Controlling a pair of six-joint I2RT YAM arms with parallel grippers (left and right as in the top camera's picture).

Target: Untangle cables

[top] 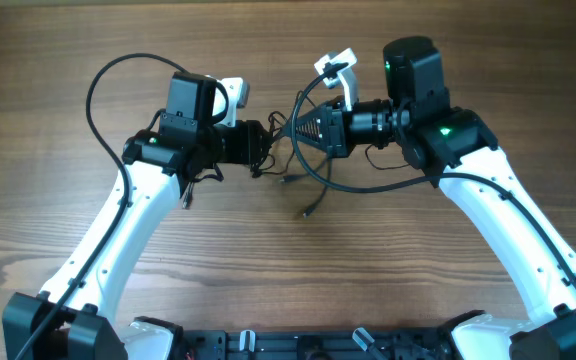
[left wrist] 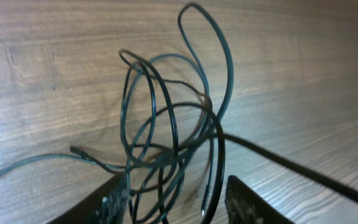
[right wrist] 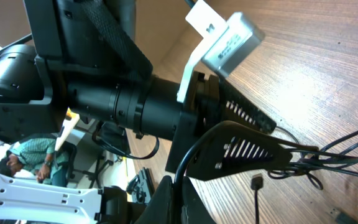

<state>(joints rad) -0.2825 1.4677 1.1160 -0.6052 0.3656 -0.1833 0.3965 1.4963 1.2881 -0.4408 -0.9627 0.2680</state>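
Cables (left wrist: 176, 144) looped between spread fingers of left gripper (left wrist: 178, 186); right gripper (top: 298, 128) close by.

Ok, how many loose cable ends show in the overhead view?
3: one plug end lies on the table robot-side of the tangle; a second plug end sits closer to it; a third lies by the left arm. More may be hidden inside.

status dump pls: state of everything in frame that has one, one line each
cables: tangled in overlapping loops, bunched between the two grippers
loose plug end: lying free on the table, not held
left gripper: open, wires running through the gap between its fingers
right gripper: at the tangle; shut
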